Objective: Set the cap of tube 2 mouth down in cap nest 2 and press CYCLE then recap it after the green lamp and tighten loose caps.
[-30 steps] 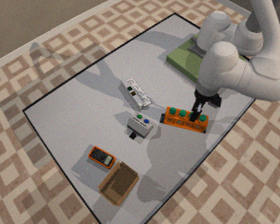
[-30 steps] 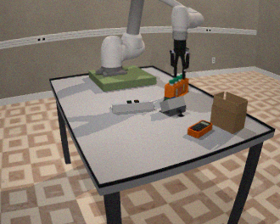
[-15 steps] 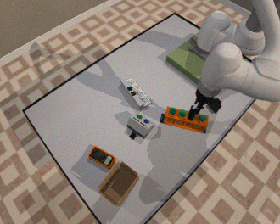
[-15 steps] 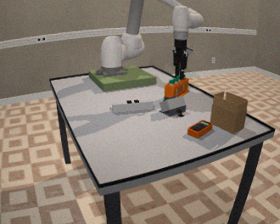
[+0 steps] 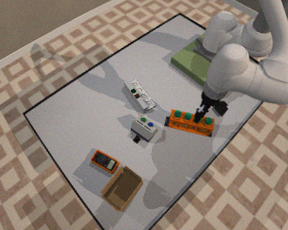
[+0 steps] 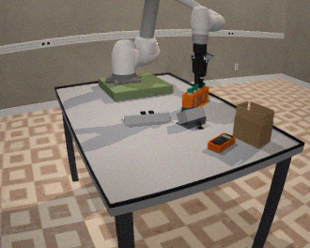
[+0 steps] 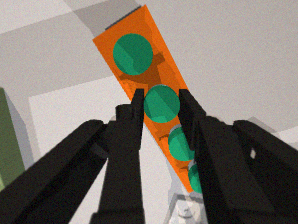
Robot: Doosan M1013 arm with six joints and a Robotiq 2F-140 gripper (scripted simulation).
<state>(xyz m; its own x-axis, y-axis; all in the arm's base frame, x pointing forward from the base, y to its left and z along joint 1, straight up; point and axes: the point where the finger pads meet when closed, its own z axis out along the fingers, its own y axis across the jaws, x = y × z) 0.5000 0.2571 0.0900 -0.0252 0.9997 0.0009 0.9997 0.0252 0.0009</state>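
The orange decapping station [image 5: 189,122] holds four tubes with green caps; it also shows in the exterior view [image 6: 195,97] and in the wrist view [image 7: 150,85]. My gripper [image 5: 199,116] stands upright over it, and its fingers touch both sides of the cap of tube 2 [image 7: 161,103]. The cap sits on its tube. The cap of tube 1 [image 7: 132,53] lies beyond it, and two more caps [image 7: 181,143] lie nearer. The white cap tray [image 5: 142,95] and the key housing [image 5: 144,128] with the blue and green keys lie to the left.
An orange multimeter [image 5: 105,160] and an open cardboard box [image 5: 122,187] sit near the front edge. The arm's green base plate [image 5: 193,63] is at the back. In the exterior view the box [image 6: 253,123] stands tall at the right.
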